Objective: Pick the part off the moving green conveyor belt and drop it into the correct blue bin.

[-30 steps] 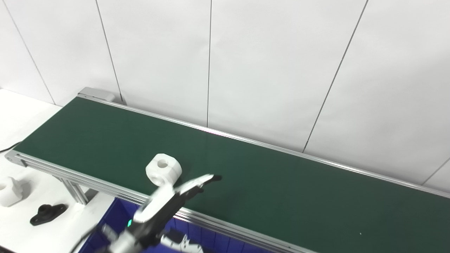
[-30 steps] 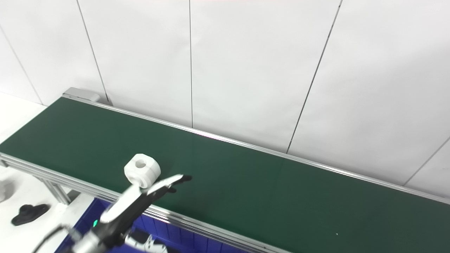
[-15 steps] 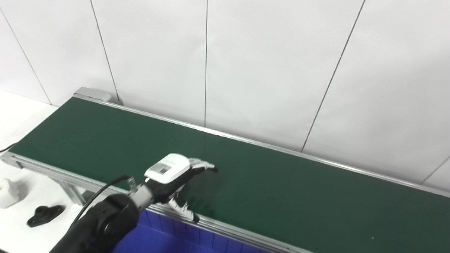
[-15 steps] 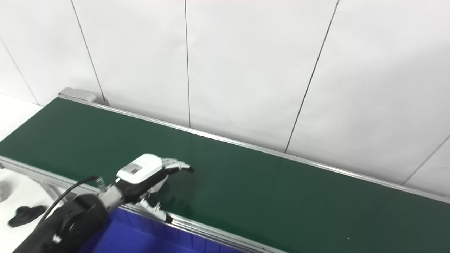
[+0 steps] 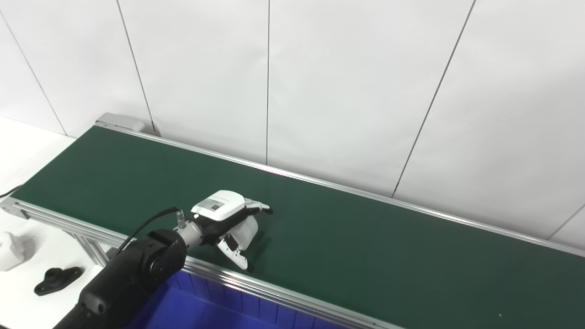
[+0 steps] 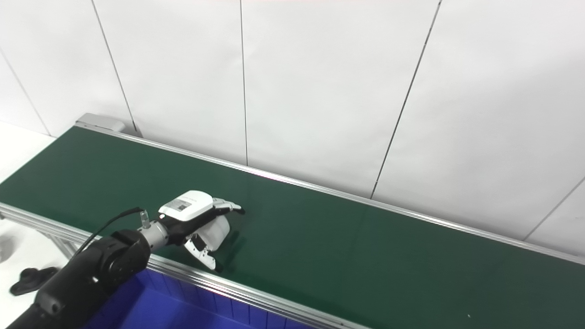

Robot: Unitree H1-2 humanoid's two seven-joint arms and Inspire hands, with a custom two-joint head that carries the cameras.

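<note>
My left hand (image 5: 226,219) is over the dark green conveyor belt (image 5: 365,237); its fingers (image 5: 260,208) curl around the white plastic part (image 5: 245,230).

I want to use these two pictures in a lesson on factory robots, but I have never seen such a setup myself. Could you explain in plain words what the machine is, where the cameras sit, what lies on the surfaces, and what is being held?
Both pictures come from two cameras side by side on a humanoid robot's head, so they show one scene from slightly different spots. The long dark strip is a green conveyor belt with metal rails, running along a white panelled wall. The black arm entering at the lower left ends in the robot's left hand, white-backed, with fingers and a thumb. It is over the belt, curled around a white part, though how firm the grip is cannot be judged. The right hand is not in view. Below the belt's near rail is a blue bin. On the white table at the left lie a small black part and another white part, cut off by the edge.
</note>
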